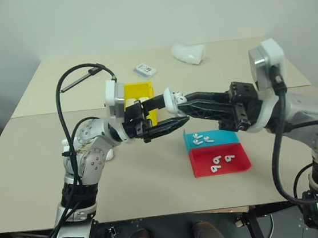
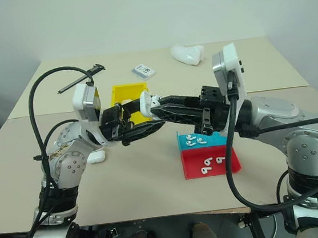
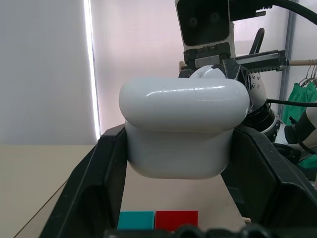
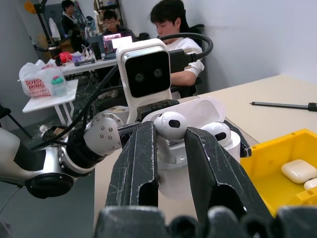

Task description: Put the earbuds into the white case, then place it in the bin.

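Note:
My left gripper (image 1: 175,111) is shut on the white case (image 3: 181,129), held up above the table in front of the bin (image 1: 138,91). The case's lid (image 4: 198,111) stands open, and one earbud (image 4: 217,131) sits in it. From the right, my right gripper (image 4: 171,136) reaches to the case's open top, shut on a second earbud (image 4: 171,125). More earbuds (image 1: 202,141) lie in the blue tray (image 1: 227,137) and in the red tray (image 1: 239,164). The yellow bin (image 4: 277,163) holds two closed cases (image 4: 299,171).
Another white case (image 2: 97,156) lies on the table beside my left arm. At the far side are a lumpy white object (image 1: 189,52) and a small white box (image 1: 145,70). A black pen (image 4: 282,105) lies on the table. People sit at desks behind.

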Tool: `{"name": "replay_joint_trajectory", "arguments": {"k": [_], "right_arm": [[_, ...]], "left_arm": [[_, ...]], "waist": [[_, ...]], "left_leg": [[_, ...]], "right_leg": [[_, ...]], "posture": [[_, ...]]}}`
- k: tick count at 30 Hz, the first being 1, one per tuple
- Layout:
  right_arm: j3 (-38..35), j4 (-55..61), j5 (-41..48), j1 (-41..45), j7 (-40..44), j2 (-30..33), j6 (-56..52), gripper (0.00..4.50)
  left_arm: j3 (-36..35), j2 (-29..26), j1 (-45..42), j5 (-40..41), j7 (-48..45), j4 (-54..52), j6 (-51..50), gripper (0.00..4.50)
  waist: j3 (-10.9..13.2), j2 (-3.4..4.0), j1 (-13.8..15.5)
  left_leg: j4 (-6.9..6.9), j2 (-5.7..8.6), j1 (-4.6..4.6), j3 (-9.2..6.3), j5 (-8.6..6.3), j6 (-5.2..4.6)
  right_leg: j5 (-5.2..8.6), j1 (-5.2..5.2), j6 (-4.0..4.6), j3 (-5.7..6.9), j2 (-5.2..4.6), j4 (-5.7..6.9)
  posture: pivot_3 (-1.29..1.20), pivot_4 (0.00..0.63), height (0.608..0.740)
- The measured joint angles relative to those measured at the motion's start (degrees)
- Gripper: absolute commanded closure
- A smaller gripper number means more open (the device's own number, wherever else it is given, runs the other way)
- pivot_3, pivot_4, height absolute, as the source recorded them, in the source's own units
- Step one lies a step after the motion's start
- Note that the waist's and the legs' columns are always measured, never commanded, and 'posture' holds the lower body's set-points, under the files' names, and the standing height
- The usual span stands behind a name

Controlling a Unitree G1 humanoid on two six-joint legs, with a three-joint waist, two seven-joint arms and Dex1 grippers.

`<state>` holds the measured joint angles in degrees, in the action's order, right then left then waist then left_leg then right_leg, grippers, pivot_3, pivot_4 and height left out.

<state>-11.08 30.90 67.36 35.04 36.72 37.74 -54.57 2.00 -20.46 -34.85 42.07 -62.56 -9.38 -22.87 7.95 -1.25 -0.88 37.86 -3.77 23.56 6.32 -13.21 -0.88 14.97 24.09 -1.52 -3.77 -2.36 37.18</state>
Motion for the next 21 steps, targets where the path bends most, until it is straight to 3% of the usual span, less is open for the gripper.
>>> {"name": "replay_joint_trajectory", "arguments": {"k": [2,10,19,21], "right_arm": [[0.37,0.00,-0.76,-0.04,0.51,0.14,0.62,3.87],[1.89,0.07,-3.32,-0.02,0.94,1.47,1.68,1.31],[0.13,-0.78,-4.22,-1.94,3.83,4.44,2.19,1.31],[-0.72,-0.85,-4.10,-2.21,4.87,4.80,2.46,1.69]], "left_arm": [[0.00,-0.02,0.03,0.00,0.07,0.00,-0.02,1.71],[-0.56,-0.34,0.56,-0.10,0.85,0.10,-0.06,1.71],[-0.65,-0.07,0.57,0.02,0.40,-0.08,0.09,1.71],[-0.66,-0.10,0.58,-0.01,0.38,-0.08,0.10,1.71]], "waist": [[0.00,0.00,-0.02],[0.00,0.00,0.00],[0.00,0.00,0.07],[0.00,0.00,0.07]], "left_leg": [[0.00,0.00,-0.01,0.00,0.00,0.00],[0.00,0.00,0.01,0.00,0.00,0.00],[0.00,0.01,0.03,0.00,0.00,-0.01],[0.00,0.01,0.02,0.00,0.00,-0.01]], "right_leg": [[0.00,0.00,0.00,0.00,0.00,0.00],[0.00,0.01,0.00,0.00,0.00,-0.01],[0.00,0.00,0.00,0.00,0.00,-0.04],[-0.01,0.00,-0.01,0.00,-0.01,-0.03]], "posture": [[0.00,0.150,0.740],[0.00,0.150,0.740],[0.00,0.150,0.740],[0.00,0.150,0.740]]}}
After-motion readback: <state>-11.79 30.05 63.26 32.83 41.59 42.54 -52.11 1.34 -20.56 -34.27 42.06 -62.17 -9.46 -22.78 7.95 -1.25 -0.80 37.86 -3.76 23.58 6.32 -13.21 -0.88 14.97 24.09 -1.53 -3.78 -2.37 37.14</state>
